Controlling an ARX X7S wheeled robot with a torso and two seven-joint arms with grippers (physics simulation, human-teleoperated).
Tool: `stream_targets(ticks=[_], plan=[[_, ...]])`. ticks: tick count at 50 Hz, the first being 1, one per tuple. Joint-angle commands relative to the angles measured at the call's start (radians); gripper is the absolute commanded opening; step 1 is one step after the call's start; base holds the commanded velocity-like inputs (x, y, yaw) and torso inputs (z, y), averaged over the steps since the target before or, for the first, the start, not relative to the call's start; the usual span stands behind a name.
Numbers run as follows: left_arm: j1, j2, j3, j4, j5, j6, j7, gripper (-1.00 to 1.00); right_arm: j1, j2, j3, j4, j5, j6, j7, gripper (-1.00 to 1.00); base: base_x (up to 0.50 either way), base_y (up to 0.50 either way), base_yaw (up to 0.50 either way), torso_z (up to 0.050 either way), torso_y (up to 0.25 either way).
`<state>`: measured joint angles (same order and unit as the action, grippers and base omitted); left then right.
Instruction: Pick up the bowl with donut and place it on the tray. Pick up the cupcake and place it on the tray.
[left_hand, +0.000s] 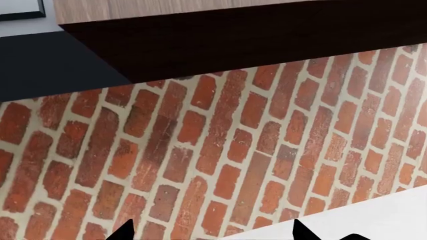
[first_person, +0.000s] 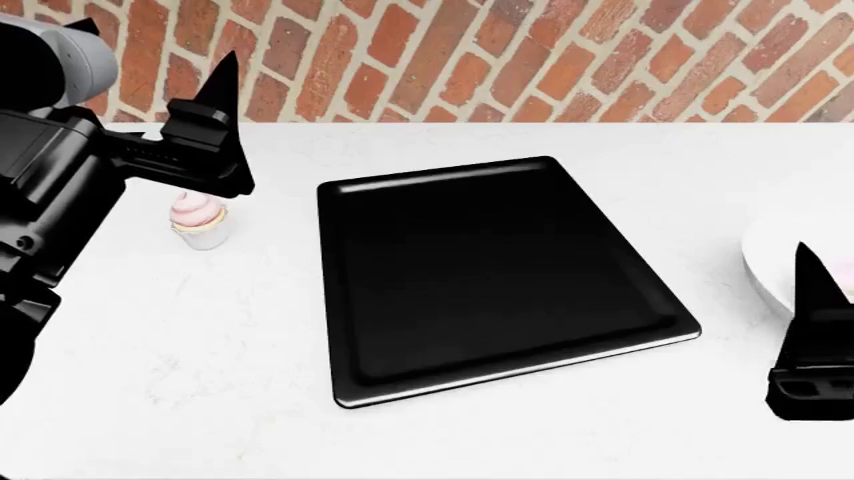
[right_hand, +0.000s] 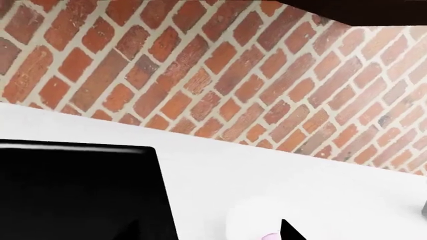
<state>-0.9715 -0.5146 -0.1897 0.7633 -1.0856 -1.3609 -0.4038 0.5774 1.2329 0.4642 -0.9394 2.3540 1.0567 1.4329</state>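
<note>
The black tray (first_person: 494, 270) lies flat in the middle of the white counter. The cupcake (first_person: 200, 218) stands upright left of the tray, just under my left arm. My left gripper (left_hand: 212, 235) is raised above it, open and holding nothing, facing the brick wall. At the right edge sits the white bowl (first_person: 771, 255), and a bit of the pink donut (right_hand: 270, 236) shows inside it. My right gripper (right_hand: 210, 235) is open and holding nothing, one fingertip (right_hand: 288, 231) over the bowl and the other over the tray's corner (right_hand: 73, 190).
A brick wall (first_person: 507, 50) runs behind the white counter (first_person: 200, 380). In the left wrist view a dark wooden cabinet (left_hand: 253, 35) hangs on the wall above.
</note>
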Motion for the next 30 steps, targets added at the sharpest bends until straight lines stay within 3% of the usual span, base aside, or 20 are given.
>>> stream_targets(ticks=[1, 21, 30], plan=[[0.022, -0.011, 0.012, -0.007, 0.015, 0.036, 0.012, 1.00, -0.079, 0.083, 0.094, 0.023, 0.179, 0.064, 0.032, 1.00, 0.00, 0.00, 0.00, 0.000, 0.000], [0.032, -0.013, 0.051, -0.017, 0.031, 0.067, 0.013, 1.00, -0.197, 0.091, 0.091, 0.080, 0.126, 0.124, 0.087, 1.00, 0.00, 0.00, 0.00, 0.000, 0.000], [0.030, -0.017, 0.055, -0.019, 0.024, 0.068, 0.006, 1.00, -0.203, 0.136, 0.012, 0.092, 0.028, 0.131, 0.038, 1.00, 0.00, 0.00, 0.00, 0.000, 0.000]])
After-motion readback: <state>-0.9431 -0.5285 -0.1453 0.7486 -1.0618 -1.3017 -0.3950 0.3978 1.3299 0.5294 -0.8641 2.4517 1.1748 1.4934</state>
